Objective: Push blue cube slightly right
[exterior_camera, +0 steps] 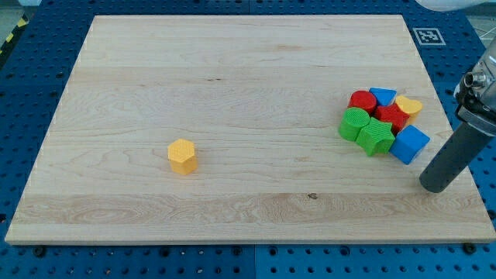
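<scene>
Wooden bench (232, 93) carries a tight cluster at the view's right: red cylinder (362, 101), red star (391, 116), blue triangle (382, 95), yellow heart (408, 105), green cylinder (353, 123), green star (376, 136). A yellow hexagon (182, 156) sits well apart. The blue cube (409, 144), tilted, touches the green star at the cluster's lower right. My tip (435, 184) rests just beside it, lower right; I carry no claw, holding nothing.

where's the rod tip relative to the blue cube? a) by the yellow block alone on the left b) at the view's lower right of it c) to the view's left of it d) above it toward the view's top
b: my tip sits on the board at the view's lower right of the blue cube, with a small gap of bare wood between them.
</scene>
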